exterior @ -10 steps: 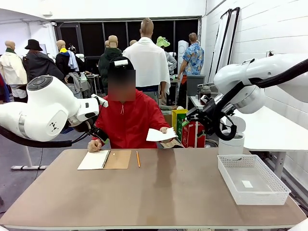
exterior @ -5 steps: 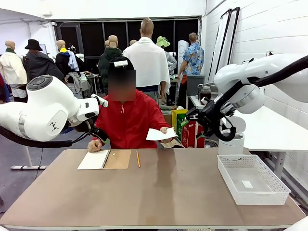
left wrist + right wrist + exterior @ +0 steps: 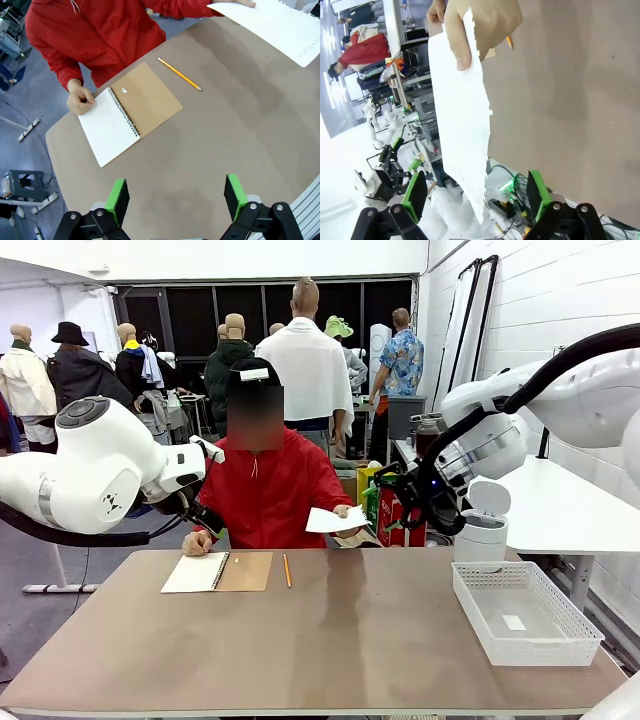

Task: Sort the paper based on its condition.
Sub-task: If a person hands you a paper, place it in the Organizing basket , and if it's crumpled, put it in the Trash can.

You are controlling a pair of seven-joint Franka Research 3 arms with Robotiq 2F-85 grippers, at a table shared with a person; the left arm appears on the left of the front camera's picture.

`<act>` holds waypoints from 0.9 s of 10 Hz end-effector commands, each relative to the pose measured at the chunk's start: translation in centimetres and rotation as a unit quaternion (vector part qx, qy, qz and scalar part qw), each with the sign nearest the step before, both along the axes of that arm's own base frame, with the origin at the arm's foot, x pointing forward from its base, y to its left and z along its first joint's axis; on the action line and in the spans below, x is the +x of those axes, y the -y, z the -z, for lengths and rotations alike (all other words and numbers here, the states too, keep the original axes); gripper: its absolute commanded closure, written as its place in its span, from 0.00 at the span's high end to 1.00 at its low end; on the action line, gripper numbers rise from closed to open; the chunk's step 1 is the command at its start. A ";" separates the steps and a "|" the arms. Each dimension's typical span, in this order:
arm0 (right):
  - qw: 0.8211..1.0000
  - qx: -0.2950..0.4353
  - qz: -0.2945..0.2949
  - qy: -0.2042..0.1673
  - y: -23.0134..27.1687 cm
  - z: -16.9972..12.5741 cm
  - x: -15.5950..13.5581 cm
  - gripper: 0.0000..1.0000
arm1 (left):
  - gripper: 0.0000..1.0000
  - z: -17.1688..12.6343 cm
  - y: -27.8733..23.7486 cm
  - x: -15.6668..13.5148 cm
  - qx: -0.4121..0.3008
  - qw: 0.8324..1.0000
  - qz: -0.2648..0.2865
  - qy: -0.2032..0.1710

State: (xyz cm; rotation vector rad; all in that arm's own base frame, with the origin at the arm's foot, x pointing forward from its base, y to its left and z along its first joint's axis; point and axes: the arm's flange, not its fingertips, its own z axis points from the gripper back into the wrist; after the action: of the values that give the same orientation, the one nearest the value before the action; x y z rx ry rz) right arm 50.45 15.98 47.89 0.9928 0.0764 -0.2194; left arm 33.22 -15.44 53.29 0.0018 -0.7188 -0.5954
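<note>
The person's hand (image 3: 352, 511) holds one white sheet of paper (image 3: 334, 520) out above the table's far edge. My right gripper (image 3: 392, 487) hangs just to the right of it. In the right wrist view the paper (image 3: 465, 130) hangs from the hand (image 3: 470, 25), and its free end reaches in between the spread fingers of my right gripper (image 3: 476, 195), which is open. My left gripper (image 3: 176, 197) is open above bare table, with the paper (image 3: 280, 25) far off at the top right.
An open spiral notebook (image 3: 217, 571) with a brown cover lies at the far left, the person's other hand (image 3: 196, 542) on it. A pencil (image 3: 286, 570) lies beside it. A white mesh basket (image 3: 525, 612) at the right holds a small white scrap (image 3: 513, 622).
My right arm has swung left, bringing its gripper closer to the held-out paper. The person, the paper and my left arm have stayed put.
</note>
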 end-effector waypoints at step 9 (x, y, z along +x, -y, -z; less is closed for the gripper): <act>0.985 0.079 0.051 -0.142 -1.0 3.2 4.1 0.71 | 1.00 0.0 0.0 0.0 0.001 1.000 0.000 0.000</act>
State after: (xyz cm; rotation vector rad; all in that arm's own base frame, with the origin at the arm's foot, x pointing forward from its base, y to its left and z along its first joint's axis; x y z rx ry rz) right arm 53.75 16.74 44.16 1.1081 0.2758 -0.4307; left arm 33.22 -15.44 53.29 0.0018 -0.7188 -0.5954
